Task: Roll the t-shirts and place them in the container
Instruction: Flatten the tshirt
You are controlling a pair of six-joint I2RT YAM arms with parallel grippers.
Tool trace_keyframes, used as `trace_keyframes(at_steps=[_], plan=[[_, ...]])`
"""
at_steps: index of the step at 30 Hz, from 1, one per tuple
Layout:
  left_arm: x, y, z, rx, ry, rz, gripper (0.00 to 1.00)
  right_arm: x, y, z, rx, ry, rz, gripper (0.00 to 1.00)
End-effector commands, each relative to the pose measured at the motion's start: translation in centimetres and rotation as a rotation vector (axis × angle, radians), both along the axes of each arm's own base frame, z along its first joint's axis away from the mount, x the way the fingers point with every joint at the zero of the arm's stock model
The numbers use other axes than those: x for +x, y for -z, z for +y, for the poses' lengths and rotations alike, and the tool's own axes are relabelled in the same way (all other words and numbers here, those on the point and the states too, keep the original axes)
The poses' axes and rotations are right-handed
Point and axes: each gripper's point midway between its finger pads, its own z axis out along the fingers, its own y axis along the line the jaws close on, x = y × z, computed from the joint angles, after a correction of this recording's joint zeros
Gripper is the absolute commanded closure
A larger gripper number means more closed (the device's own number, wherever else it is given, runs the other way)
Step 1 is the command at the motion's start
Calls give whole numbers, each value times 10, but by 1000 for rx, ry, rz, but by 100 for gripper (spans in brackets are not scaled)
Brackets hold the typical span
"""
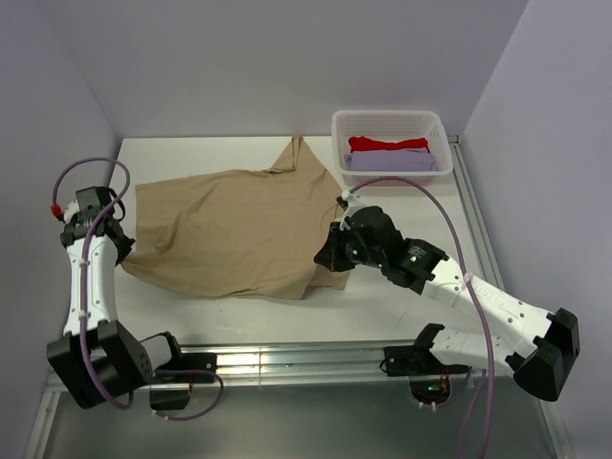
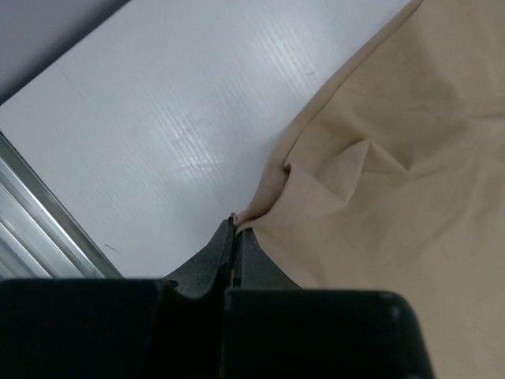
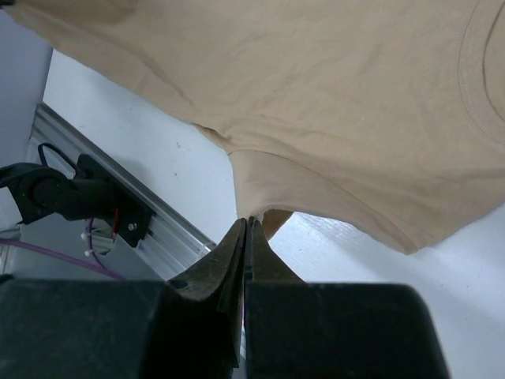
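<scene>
A tan-beige t-shirt (image 1: 239, 229) lies spread across the white table, one sleeve pointing toward the back. My left gripper (image 1: 122, 251) is shut on the tan t-shirt's near-left edge; in the left wrist view (image 2: 235, 225) a pinch of cloth (image 2: 371, 158) sits between the tips. My right gripper (image 1: 330, 258) is shut on the tan t-shirt's near-right sleeve hem, seen in the right wrist view (image 3: 251, 221), the fabric (image 3: 316, 95) lifted off the table there. A red t-shirt (image 1: 387, 143) and a lavender t-shirt (image 1: 390, 163) lie folded in the basket.
A white lattice basket (image 1: 390, 120) stands at the back right corner. An aluminium rail (image 1: 287, 359) runs along the table's near edge, with the arm bases on it. Walls close in at the back and at both sides.
</scene>
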Motion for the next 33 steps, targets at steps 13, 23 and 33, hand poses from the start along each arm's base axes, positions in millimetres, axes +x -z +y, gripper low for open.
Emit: trace_keyframes(at_steps=[13,23,33], plan=[[3,-2,12,43,-40,71,100,-37,46,3,-56,-41,114,100],[6,-69,17,123,-35,-90,34,-55,61,-22,-128,47,67,45],[121,-47,1,-103,147,-241,39,82,-8,-15,-174,250,-54,44]])
